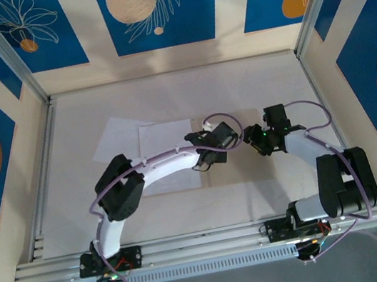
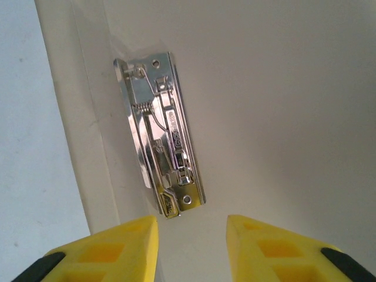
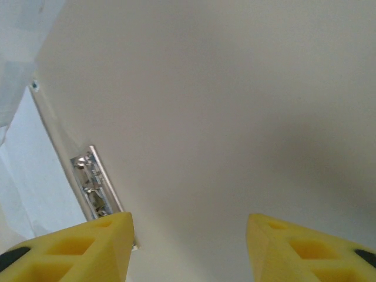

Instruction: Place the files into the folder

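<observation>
The folder lies open, its white inside (image 2: 282, 88) facing up, with the metal clip (image 2: 161, 138) beside the spine fold. My left gripper (image 2: 192, 220) hovers open just short of the clip's near end, nothing between its yellow fingers. My right gripper (image 3: 189, 217) is open over bare folder card (image 3: 223, 106), with the clip (image 3: 94, 185) just beyond its left finger. From above, one white file lies slanted on the table and the other on the folder's left half, left of both grippers. The left gripper (image 1: 203, 162) hangs at their right edge and the right gripper (image 1: 252, 139) is a little farther right.
A paler, bluish-white surface (image 2: 35, 147) lies left of the folder's fold; it is one of the white files. Walls with blue panels (image 1: 152, 9) ring the table on three sides, and a metal rail (image 1: 205, 243) carrying both arm bases runs along the near edge.
</observation>
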`<action>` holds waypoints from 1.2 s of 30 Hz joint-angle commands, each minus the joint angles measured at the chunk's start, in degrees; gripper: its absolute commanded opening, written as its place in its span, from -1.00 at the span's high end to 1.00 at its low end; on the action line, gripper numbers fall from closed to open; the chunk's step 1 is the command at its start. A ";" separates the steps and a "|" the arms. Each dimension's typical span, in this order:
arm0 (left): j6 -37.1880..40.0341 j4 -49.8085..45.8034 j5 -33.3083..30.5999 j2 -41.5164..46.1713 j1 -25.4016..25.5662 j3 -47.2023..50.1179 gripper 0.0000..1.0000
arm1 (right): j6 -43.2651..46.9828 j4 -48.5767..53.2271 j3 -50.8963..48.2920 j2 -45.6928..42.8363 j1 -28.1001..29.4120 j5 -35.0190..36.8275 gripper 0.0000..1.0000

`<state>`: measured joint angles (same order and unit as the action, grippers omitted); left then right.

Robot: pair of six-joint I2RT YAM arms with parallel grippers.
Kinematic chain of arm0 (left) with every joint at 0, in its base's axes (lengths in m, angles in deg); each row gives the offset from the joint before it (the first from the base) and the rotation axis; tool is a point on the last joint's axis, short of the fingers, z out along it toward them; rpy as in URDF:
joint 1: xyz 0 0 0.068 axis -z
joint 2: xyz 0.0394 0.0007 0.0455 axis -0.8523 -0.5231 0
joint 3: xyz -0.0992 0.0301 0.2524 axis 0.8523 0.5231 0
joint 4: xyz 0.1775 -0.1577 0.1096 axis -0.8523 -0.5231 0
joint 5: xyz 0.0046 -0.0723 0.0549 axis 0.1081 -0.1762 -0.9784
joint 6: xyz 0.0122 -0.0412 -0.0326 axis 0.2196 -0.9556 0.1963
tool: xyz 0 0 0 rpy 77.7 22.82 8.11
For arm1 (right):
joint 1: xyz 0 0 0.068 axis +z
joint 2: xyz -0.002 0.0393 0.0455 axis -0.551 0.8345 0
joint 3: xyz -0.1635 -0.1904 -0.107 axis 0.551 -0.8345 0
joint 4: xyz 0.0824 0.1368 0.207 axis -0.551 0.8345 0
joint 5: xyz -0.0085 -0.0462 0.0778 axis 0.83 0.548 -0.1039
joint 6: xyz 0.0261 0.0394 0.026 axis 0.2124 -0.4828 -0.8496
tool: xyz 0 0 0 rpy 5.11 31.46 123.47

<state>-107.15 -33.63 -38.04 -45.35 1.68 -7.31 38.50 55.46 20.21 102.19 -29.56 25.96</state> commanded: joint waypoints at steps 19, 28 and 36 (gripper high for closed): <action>-8.13 -7.88 -3.32 -7.21 0.40 -5.86 0.52 | 2.81 -0.40 -1.65 5.31 -3.10 -2.44 -0.06; -8.28 -7.97 -3.37 -7.86 0.33 -6.47 0.58 | 2.69 -0.26 -1.80 5.10 -3.01 -1.78 -0.06; -8.33 -8.40 -3.04 -8.46 0.07 -7.09 0.59 | 2.63 -0.29 -1.90 5.04 -2.87 -1.75 -0.06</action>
<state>-114.12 -40.04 -39.96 -52.91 1.72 -12.97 40.40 54.85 19.01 107.40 -32.44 24.45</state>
